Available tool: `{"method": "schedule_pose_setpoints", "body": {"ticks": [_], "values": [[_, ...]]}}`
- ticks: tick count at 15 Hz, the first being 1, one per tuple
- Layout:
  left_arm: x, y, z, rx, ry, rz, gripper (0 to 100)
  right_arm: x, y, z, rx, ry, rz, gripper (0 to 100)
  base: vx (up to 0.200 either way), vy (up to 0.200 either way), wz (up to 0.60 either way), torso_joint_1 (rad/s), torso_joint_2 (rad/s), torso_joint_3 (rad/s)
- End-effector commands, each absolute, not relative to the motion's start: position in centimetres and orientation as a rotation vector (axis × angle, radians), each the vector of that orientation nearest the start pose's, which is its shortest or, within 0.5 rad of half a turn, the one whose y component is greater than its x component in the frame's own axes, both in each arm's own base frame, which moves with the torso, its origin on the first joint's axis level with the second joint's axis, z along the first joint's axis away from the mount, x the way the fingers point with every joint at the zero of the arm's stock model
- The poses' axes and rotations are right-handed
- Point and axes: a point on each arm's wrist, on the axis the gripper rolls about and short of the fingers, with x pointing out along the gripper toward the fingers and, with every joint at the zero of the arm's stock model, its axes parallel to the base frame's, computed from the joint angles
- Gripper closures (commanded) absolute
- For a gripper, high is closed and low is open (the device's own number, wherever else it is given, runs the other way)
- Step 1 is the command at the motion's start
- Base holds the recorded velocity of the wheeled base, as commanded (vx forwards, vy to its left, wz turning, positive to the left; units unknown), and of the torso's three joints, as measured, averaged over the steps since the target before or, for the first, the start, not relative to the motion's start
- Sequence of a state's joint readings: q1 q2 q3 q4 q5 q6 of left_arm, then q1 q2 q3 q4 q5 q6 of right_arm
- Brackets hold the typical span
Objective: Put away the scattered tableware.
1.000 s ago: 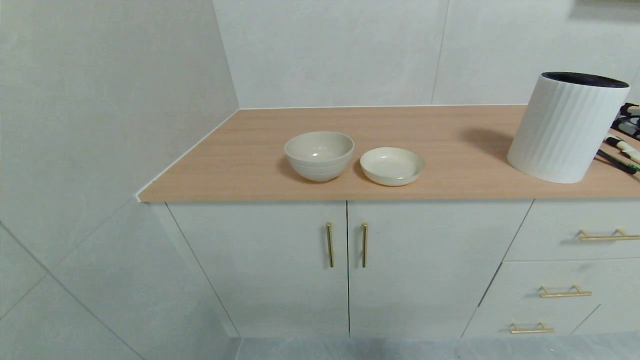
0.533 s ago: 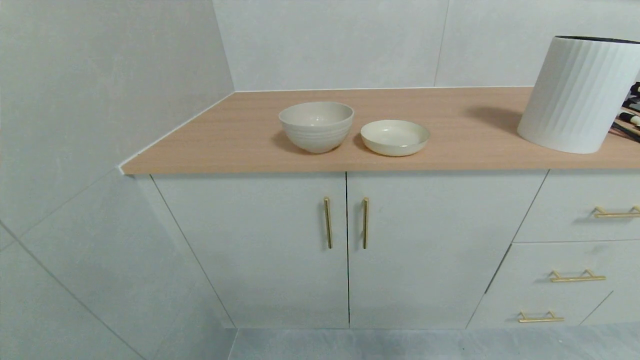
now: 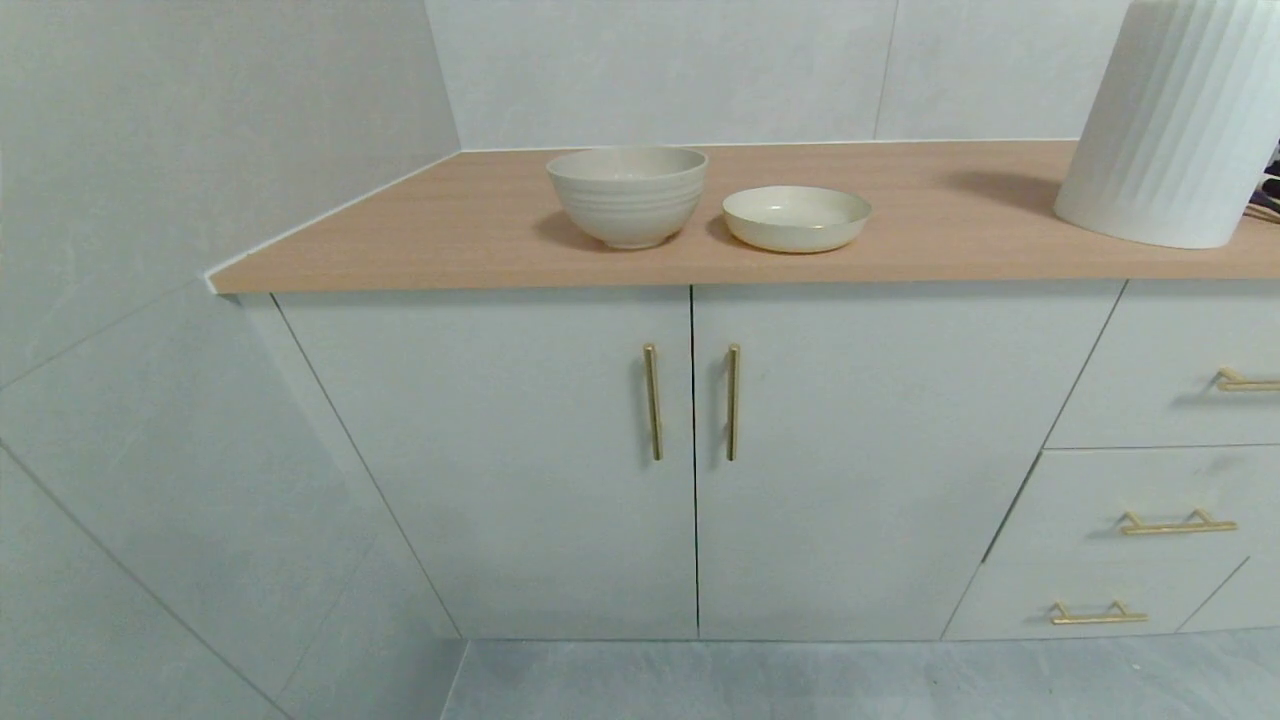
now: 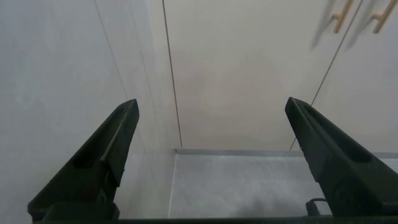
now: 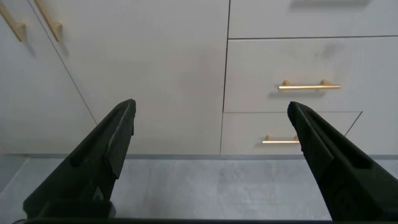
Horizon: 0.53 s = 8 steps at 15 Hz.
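Note:
A deep beige ribbed bowl and a shallow cream dish sit side by side on the wooden countertop, near its front edge. Below them are two white cabinet doors with vertical gold handles. My left gripper is open, held low in front of the left cabinet door and the floor. My right gripper is open too, low down, facing the drawer fronts with gold handles.
A tall white ribbed container stands at the right of the countertop. Drawers with gold handles lie right of the doors. Tiled walls close off the left side and back. Grey floor lies below.
The head camera has dropped lower, so the whole picture shifted: the counter now sits higher and more of the doors and floor shows. The bowl and dish have not moved.

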<state>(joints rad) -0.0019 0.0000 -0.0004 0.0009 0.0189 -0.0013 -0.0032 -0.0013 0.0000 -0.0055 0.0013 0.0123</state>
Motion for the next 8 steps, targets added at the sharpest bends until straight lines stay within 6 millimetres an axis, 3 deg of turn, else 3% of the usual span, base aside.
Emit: {"method": "schedule_pose_setpoints", "body": {"ticks": [1,4,7,8], "values": [[-2.28,0.05,7.55,-0.002,0.0,0.018,0,-2.28,0.01,7.61,0.012,-0.006,-0.001,0,0.0,0.0,0.0,0.0,0.0,0.0],[-2.28,0.04,7.55,0.0,0.0,0.017,0,-2.28,0.01,7.61,0.012,-0.006,-0.001,0,0.0,0.0,0.0,0.0,0.0,0.0],[-2.28,0.04,7.55,0.0,0.0,0.017,0,-2.28,0.01,7.6,0.011,-0.005,0.0,0,0.2,0.0,0.0,-0.004,0.0,0.006],[-2.27,0.04,7.55,-0.002,0.002,0.017,0,-2.28,0.01,7.6,0.012,-0.005,-0.002,0,0.0,0.0,0.0,0.0,0.0,0.0]]}}
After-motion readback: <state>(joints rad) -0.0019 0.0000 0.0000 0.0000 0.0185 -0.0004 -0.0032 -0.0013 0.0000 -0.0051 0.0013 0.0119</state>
